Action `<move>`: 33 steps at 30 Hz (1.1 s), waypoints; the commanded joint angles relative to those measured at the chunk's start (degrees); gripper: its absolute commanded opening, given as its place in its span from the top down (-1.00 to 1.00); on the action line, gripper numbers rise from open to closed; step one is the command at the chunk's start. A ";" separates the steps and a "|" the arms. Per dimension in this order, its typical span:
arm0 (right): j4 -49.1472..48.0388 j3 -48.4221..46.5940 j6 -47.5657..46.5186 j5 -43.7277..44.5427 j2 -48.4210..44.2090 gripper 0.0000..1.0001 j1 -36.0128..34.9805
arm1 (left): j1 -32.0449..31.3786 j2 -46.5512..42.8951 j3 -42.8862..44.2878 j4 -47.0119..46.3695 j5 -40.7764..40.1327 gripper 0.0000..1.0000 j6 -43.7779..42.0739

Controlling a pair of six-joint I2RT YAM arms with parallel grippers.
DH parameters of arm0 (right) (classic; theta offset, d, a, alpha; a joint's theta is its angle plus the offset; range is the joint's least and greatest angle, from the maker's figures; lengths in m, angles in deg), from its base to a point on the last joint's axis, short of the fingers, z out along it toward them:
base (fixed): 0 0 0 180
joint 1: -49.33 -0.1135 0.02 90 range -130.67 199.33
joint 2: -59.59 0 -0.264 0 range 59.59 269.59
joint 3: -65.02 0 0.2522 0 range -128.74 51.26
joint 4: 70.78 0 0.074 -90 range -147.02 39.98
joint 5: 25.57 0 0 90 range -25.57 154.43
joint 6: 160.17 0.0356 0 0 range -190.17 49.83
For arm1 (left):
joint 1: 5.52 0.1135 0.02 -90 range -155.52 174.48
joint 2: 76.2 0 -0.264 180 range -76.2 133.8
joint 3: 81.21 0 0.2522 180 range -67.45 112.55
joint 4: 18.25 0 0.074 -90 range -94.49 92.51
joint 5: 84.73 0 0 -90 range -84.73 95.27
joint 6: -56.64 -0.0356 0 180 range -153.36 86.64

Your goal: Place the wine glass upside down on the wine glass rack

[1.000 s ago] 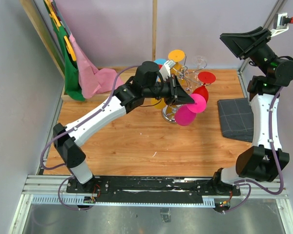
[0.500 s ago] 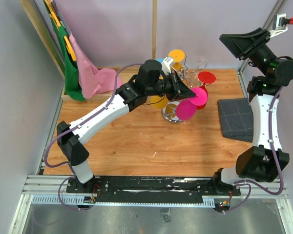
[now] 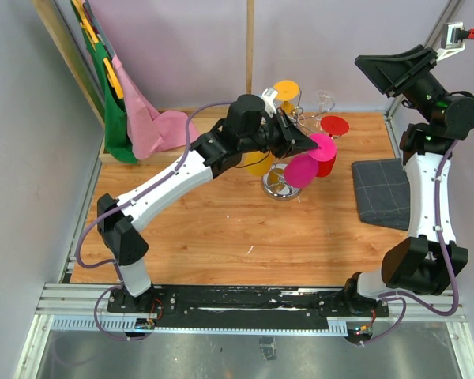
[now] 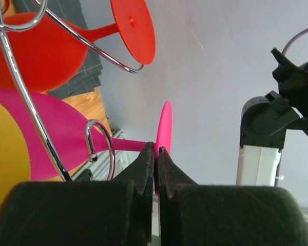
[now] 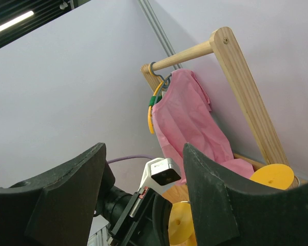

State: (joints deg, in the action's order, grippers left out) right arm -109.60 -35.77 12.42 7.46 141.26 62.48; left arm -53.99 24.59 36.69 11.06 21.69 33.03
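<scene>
Pink glass (image 3: 302, 170) lifted rackward; left fingers (image 4: 146, 165) pinch its foot rim; right fingers (image 5: 215, 197) spread.

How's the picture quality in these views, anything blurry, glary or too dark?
Top view: even light, sharp throughout, only a glint on the rack base. Left wrist view: the left hand is a dark, soft blur while the pink glass looks crisp. Right wrist view: the right hand is dark and soft; a light strip glares top left.

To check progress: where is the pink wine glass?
Top view: the pink wine glass is right of the rack, beside the red glass, foot in the left gripper.
</scene>
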 commanded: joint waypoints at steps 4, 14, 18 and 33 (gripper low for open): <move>-1.42 -0.06 -1.01 0.12 -1.42 -0.26 0.87 | -0.03 1.12 1.70 -1.25 -4.37 0.99 2.04; -1.56 0.27 -0.95 0.39 -1.05 -0.26 0.92 | 1.27 -1.53 -1.24 -2.20 -9.49 1.00 3.16; -1.64 0.14 -0.91 0.38 -0.98 -0.26 0.92 | 2.16 -2.45 -2.79 -2.85 -9.97 0.99 3.90; -1.75 0.48 -0.89 0.54 -0.44 -0.26 0.93 | 3.95 -6.42 -6.61 -4.95 -11.21 0.99 4.23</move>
State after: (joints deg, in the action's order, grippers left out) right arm -109.45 -35.55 12.22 7.48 141.26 62.50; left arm -50.47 21.99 31.58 8.76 12.34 37.21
